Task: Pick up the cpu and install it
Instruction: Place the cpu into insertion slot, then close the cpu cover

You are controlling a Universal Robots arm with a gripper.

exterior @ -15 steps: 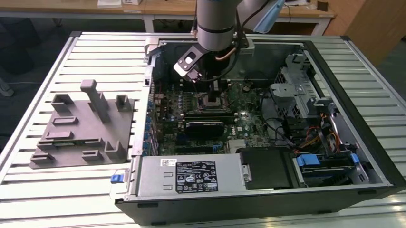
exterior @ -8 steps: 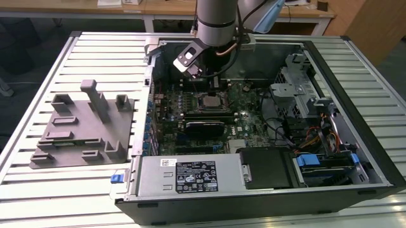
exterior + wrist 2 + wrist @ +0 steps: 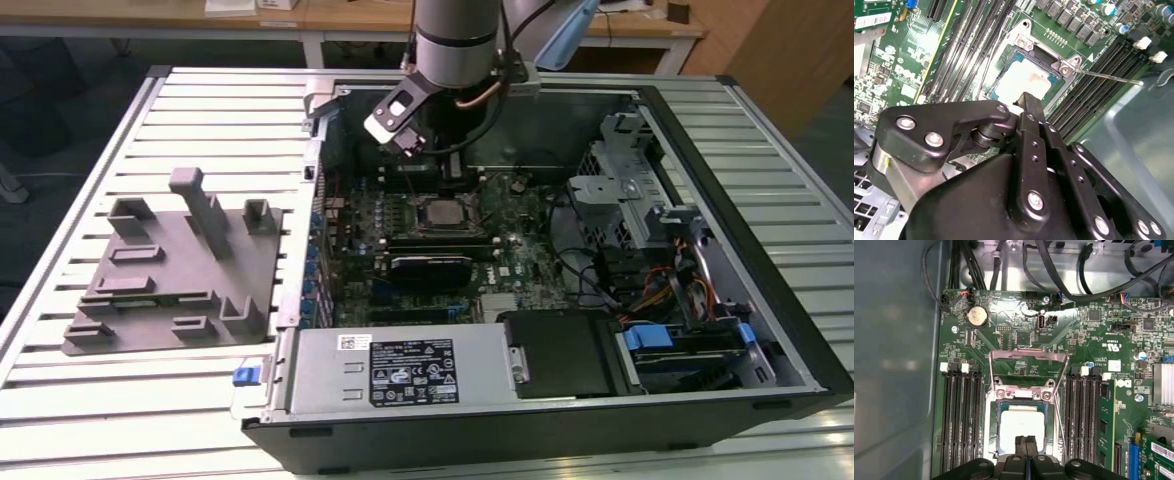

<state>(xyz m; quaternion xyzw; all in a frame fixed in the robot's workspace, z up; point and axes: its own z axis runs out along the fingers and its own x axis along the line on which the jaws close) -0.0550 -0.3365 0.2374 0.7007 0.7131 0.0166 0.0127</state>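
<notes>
Little print can be read. In the exterior view, a black-and-white label [image 3: 411,372] and a small white sticker [image 3: 354,340] stand on the top face of the power supply [image 3: 320,375]. In the first wrist view, a white square sticker [image 3: 1114,365] and fine white lettering stand on the motherboard [image 3: 1004,320]. In the second wrist view, a white label strip [image 3: 873,20] stands on a green board. The cpu [image 3: 1021,422] lid shows no readable marking.

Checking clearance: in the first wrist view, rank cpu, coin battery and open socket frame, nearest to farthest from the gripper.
1. cpu, right at the gripper.
2. open socket frame, just beyond the cpu.
3. coin battery, well past the frame.
</notes>
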